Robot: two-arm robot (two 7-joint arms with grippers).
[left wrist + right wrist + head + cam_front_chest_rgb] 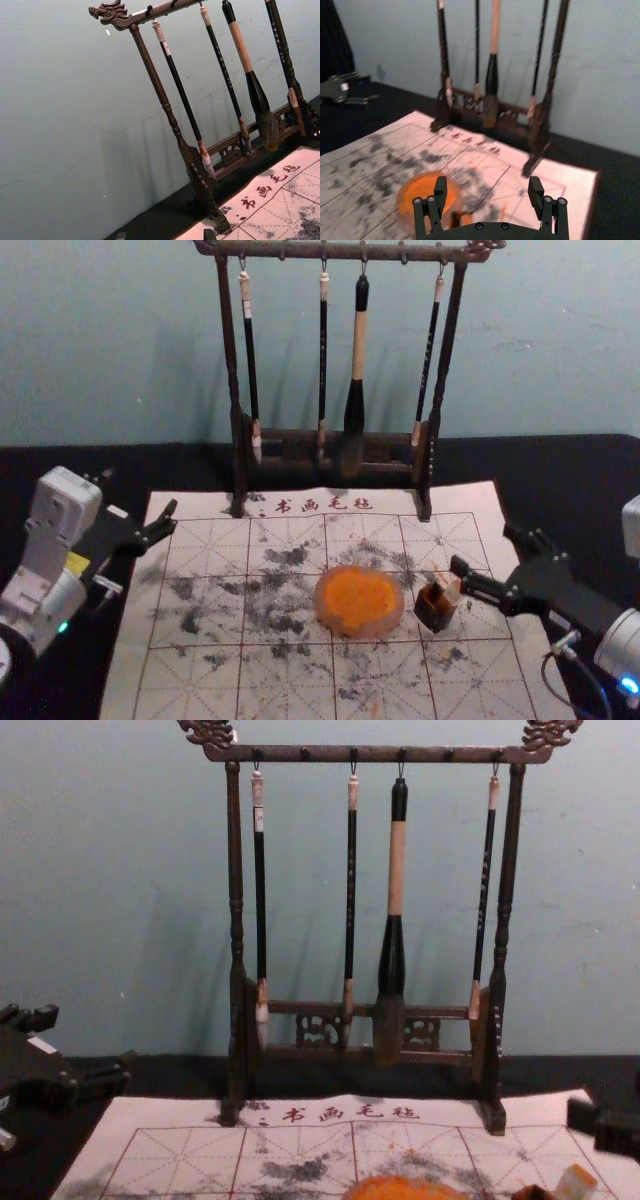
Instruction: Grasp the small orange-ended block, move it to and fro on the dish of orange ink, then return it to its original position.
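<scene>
Progress: the block [452,592] is sitting at the dark box [434,611], right of centre in the head view, near the ink dish [360,602]; in the chest view it is showing some orange, lower right of the frame. Can't tell whether it is standing inside the box or leaning on it. Nothing is touching the ink. Calling it pre-grasp: grasp, to-and-fro on the dish and return are all probably remaining, but a finished return would be looking much the same, so not certain

Hand: the right hand [488,550] is hanging just beside the block, coming in from the right of the head view. It is standing wide open in the right wrist view and holding nothing; block is lying beyond the gap, no clear contact showing. The left hand [141,492] is idling at the left of the head view, also apart and empty, by the edge of the mat [125,690]
</scene>
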